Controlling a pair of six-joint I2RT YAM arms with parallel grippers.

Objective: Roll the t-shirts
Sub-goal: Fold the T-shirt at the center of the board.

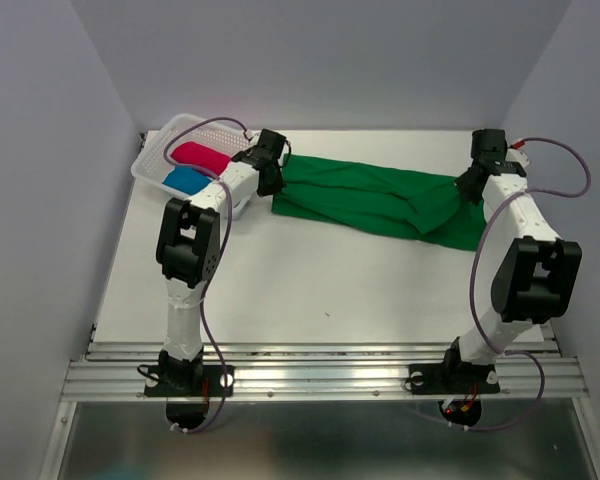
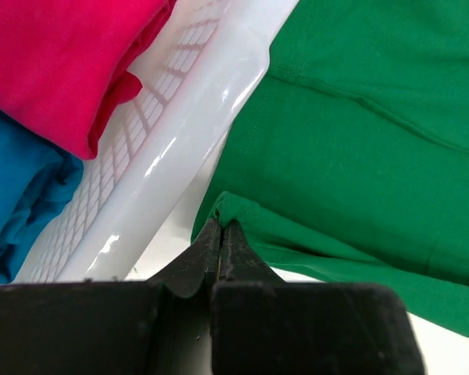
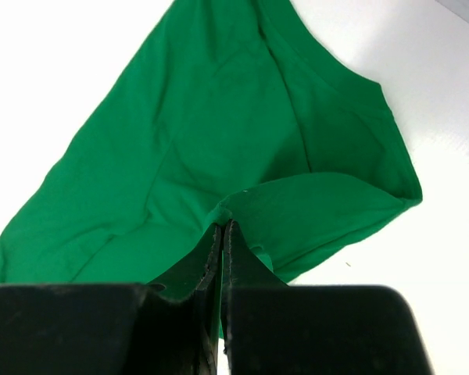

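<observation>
A bright green t-shirt [image 1: 375,200] lies folded lengthwise across the far part of the table. My left gripper [image 1: 273,172] is shut on its left end; in the left wrist view the closed tips [image 2: 221,226] pinch a fold of the green t-shirt [image 2: 359,156]. My right gripper [image 1: 470,180] is shut on its right end; in the right wrist view the tips [image 3: 223,225] pinch the green t-shirt [image 3: 195,141]. A crimson-pink t-shirt [image 1: 201,156] and a blue t-shirt [image 1: 186,180] lie rolled in the basket, also seen as the pink t-shirt [image 2: 55,55] and the blue t-shirt [image 2: 19,195].
A white perforated basket [image 1: 155,152] stands at the far left, right beside my left gripper; its rim [image 2: 187,133] nearly touches the green shirt. The white table [image 1: 320,290] runs to a metal rail at the near edge. Grey walls enclose the sides.
</observation>
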